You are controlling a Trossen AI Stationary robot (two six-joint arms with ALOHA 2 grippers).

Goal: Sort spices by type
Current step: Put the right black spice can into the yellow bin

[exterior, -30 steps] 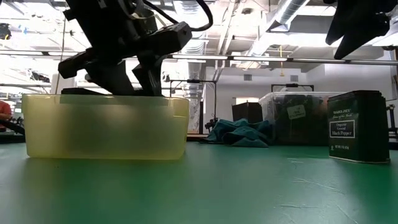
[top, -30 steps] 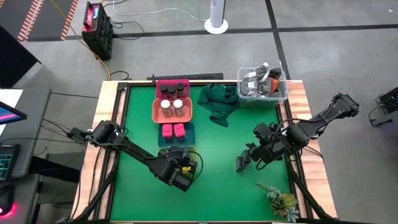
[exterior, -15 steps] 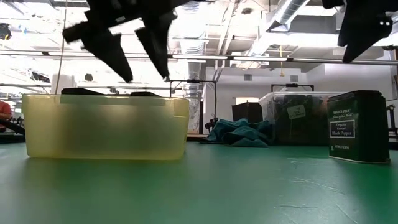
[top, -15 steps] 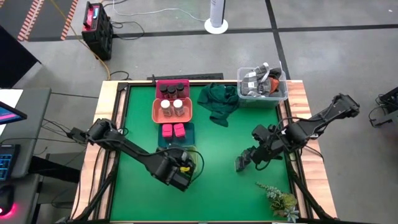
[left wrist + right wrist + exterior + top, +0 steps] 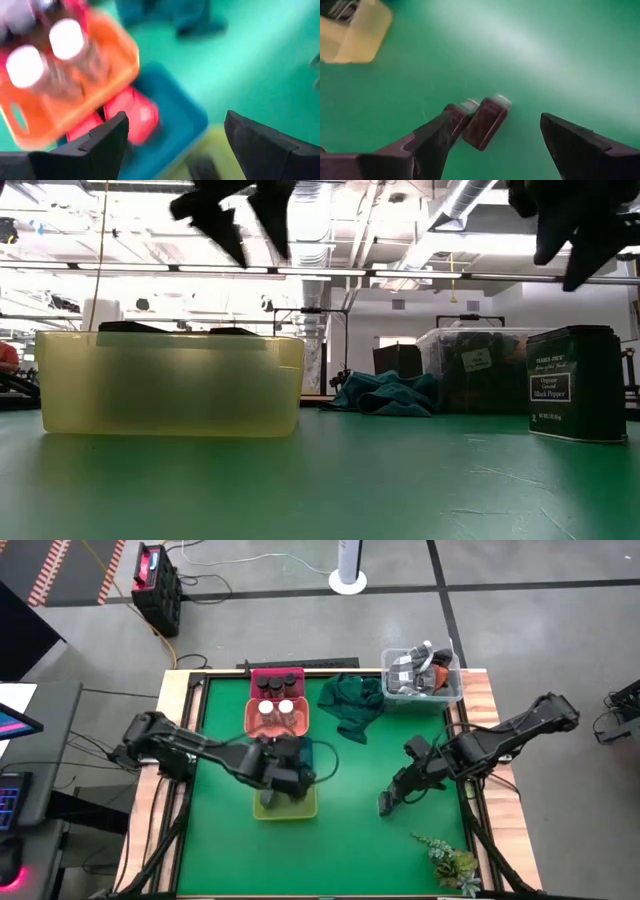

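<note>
Four trays run in a line from the far edge. The pink-red tray (image 5: 277, 682) holds dark round jars. The orange tray (image 5: 277, 718) holds white-capped jars (image 5: 65, 37). The blue tray (image 5: 185, 117) holds pink-red packets (image 5: 132, 112). The yellow tray (image 5: 285, 805) (image 5: 170, 385) stands nearest. My left gripper (image 5: 285, 768) (image 5: 175, 120) hangs open above the blue tray. Two dark grey boxes stand on their bases on the green mat. My right gripper (image 5: 405, 785) (image 5: 498, 115) hovers open just above them, touching nothing.
A dark green cloth (image 5: 350, 705) lies crumpled near the far edge. Beside it, a clear bin (image 5: 422, 675) of odds and ends sits at the far right corner. A small plant (image 5: 455, 860) lies at the near right corner. Open mat stretches between the trays and the boxes.
My left gripper has risen out of the yellow tray and moved toward the far edge, now open over the blue tray. My right gripper has stayed over the dark boxes, coming slightly lower.
</note>
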